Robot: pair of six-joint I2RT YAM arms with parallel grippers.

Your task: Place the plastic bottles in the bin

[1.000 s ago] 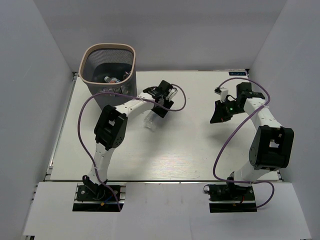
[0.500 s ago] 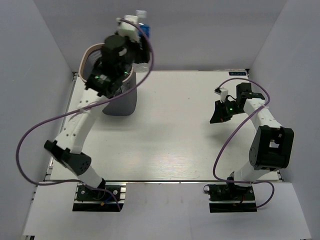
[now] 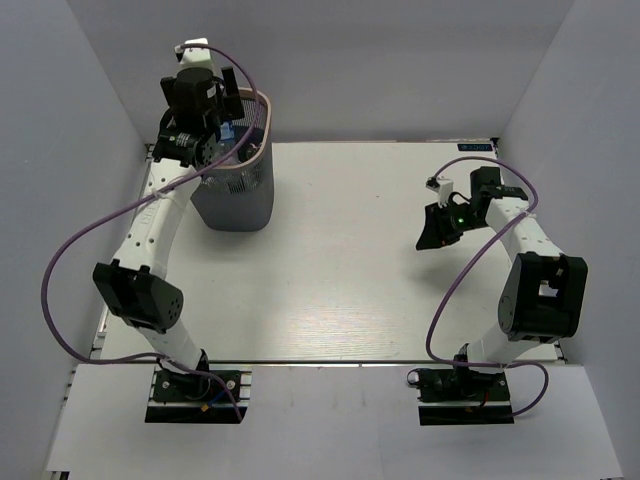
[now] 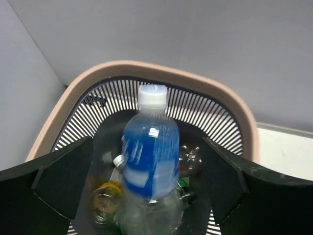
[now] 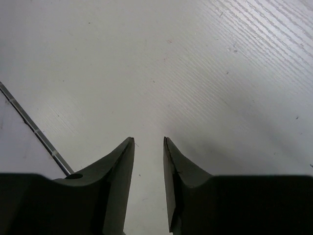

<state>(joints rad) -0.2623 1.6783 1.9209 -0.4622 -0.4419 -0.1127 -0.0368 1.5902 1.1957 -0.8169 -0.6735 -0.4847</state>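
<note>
1. The left gripper (image 3: 205,100) hangs high over the far left corner. Its jaws are spread wide, and in the wrist view its dark fingers (image 4: 58,181) stand at either edge of the frame.
2. A blue-labelled bottle (image 4: 149,156), clear with a white cap, sits midway between those fingers with the cap pointing away from the claw. There is an open gap on each side and neither finger touches it. Its outline is blurred.
3. The bin (image 4: 161,73) lies directly below the claw. Its pale beige rim rings the bottle on all sides, and the dark mesh wall drops away beneath. From above, a patch of the bottle's blue shows just under the claw, inside the rim.
4. More plastic bottles lie deeper in the bin, further below the claw.
   - A yellow-marked bottle (image 4: 101,198) is under the left finger's side.
   - A reddish-labelled bottle (image 4: 190,159) is towards the right finger.
   - A sliver of a green bottle (image 4: 182,183) is just beside the blue-labelled one.
   - The rest are too dark to tell apart.
5. The right gripper (image 3: 437,228) sits low over the right part of the table (image 5: 220,73), well apart from the bin. Its jaws are drawn almost together with only a thin slit between the tips, and they pinch nothing.
6. White, fine-grained table surface fills the space ahead of and beneath the right claw. The bin and its bottles lie far off to this claw's left.
</note>
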